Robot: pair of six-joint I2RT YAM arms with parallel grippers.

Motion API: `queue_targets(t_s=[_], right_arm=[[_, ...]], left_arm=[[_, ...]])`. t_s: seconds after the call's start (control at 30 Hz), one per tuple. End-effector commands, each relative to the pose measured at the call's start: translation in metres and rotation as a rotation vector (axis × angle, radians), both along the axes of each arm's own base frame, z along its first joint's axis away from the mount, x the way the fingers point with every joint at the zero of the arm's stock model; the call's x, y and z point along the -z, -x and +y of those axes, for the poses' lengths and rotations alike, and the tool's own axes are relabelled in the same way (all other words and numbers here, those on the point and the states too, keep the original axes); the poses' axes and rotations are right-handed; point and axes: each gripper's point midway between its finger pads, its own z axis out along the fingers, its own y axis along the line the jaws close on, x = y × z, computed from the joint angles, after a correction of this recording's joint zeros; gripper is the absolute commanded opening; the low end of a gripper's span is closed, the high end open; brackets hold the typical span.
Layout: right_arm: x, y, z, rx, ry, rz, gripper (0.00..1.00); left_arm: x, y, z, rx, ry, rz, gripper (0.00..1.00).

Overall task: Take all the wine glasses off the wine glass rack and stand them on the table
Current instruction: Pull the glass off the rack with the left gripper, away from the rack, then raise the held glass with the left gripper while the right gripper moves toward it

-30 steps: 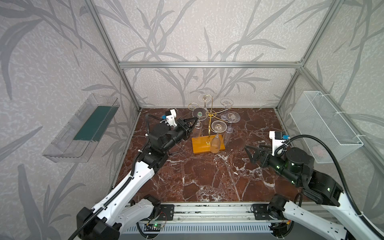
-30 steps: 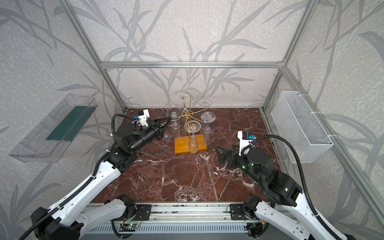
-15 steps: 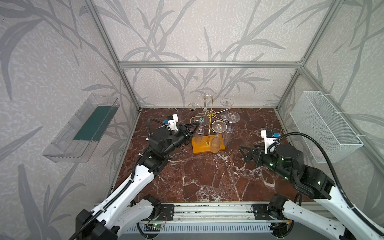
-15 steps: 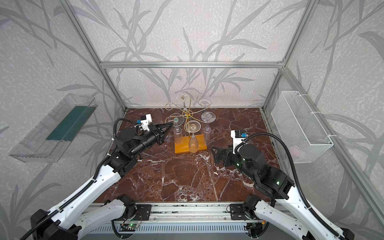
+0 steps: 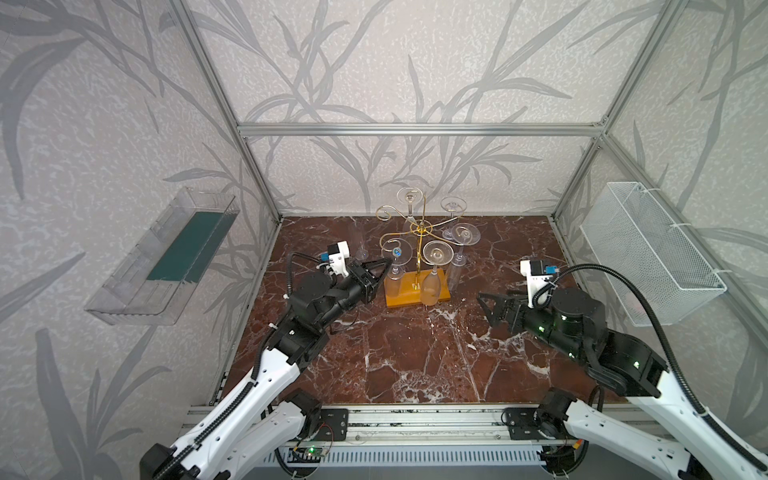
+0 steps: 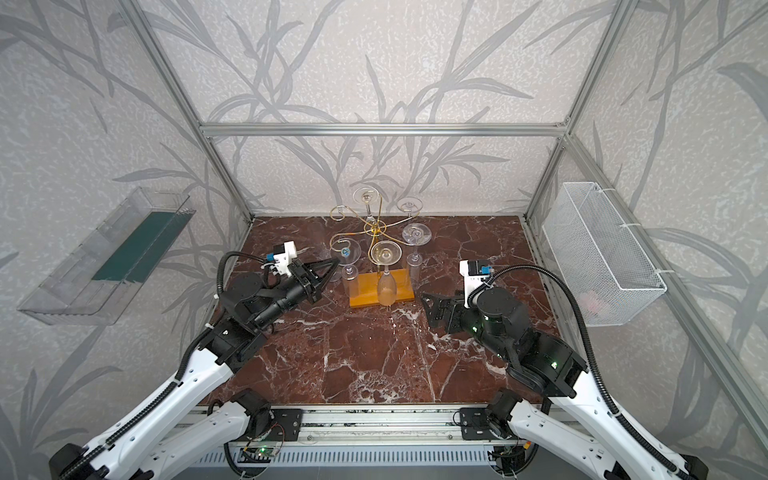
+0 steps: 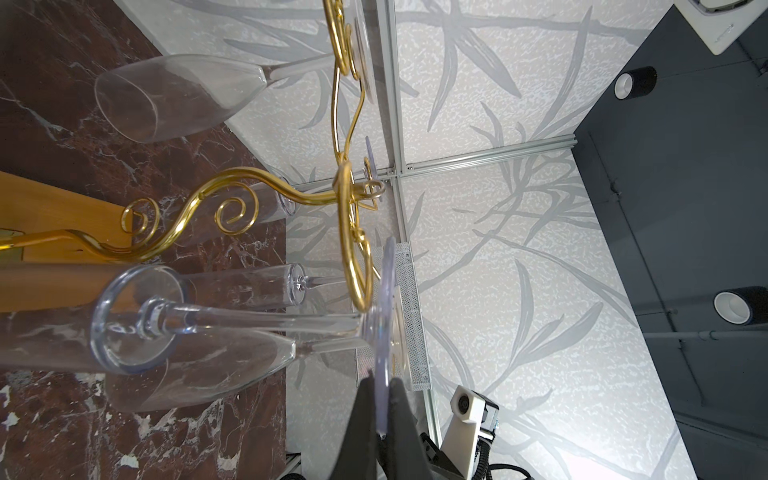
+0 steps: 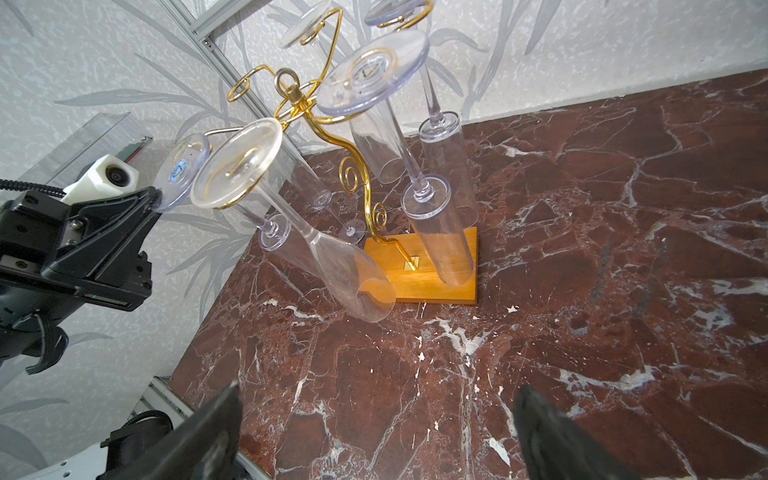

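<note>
My left gripper (image 7: 382, 384) is clamped on the very edge of the glass (image 7: 389, 266), on the thin disc of its foot. The glass hangs bowl-down from my left gripper, just off a curled arm on the left side of the rack (image 5: 401, 293). My right gripper (image 8: 378, 390) is spread wide and holds nothing, high over the desk (image 5: 415, 365), well off to the rack's right.

The pinch worries me most. It bites only the rim of a slick, clear disc, so I judge a tug could let it slide out and drop the glass. The stem sits just outside the wire curl. If I pull back toward the curl, I would likely snag it and drag or tip the light rack, which nothing is steadying. The bowl could also swing into the next glass (image 8: 332, 266), which hangs close beside it.

My left wrist view alone shows the fingers closed on the foot's edge and the gold loop sitting under the disc. In both top views the tip and the foot merely meet, and I can't quite tell there which way the curl opens. They do show how far my right gripper sits from the rack. The right wrist view adds the base and the crowded bowls.
</note>
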Motion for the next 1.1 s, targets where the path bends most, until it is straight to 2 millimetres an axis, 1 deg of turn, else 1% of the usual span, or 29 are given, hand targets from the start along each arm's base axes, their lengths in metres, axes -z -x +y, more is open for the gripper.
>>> queue_targets(t_s=[0.0, 0.23, 0.33, 0.43, 0.6, 0.7, 0.77, 0.87, 0.93, 1.07], right_arm=[[-0.010, -0.002, 0.005, -0.020, -0.011, -0.031, 0.99], [-0.010, -0.002, 0.008, -0.031, -0.014, -0.028, 0.99], [-0.012, -0.001, 0.008, -0.036, -0.015, -0.032, 0.99], [-0.015, 0.000, 0.008, -0.043, -0.007, -0.038, 0.99], [-0.024, -0.001, 0.011, -0.063, 0.008, -0.059, 0.99], [-0.034, -0.003, 0.017, -0.093, 0.024, -0.081, 0.99], [-0.046, -0.004, 0.025, -0.127, 0.032, -0.103, 0.99], [-0.065, -0.007, 0.037, -0.188, 0.049, -0.151, 0.99], [-0.078, -0.010, 0.042, -0.206, 0.063, -0.190, 0.99], [-0.106, -0.016, 0.052, -0.250, 0.107, -0.269, 0.99]], left_arm=[[-0.001, 0.007, 0.012, -0.044, -0.008, -0.006, 0.00], [0.006, 0.024, 0.034, -0.107, -0.072, -0.008, 0.00], [0.011, 0.032, 0.045, -0.138, -0.148, -0.007, 0.00], [0.008, 0.041, 0.060, -0.186, -0.261, -0.043, 0.00], [-0.019, 0.052, 0.073, -0.210, -0.447, -0.207, 0.00], [-0.035, 0.057, 0.076, -0.199, -0.589, -0.289, 0.00], [-0.046, 0.058, 0.076, -0.177, -0.684, -0.342, 0.00], [-0.054, 0.056, 0.076, -0.146, -0.822, -0.379, 0.00], [-0.063, 0.053, 0.072, -0.123, -0.879, -0.427, 0.00], [-0.087, 0.045, 0.062, -0.103, -0.972, -0.565, 0.00]])
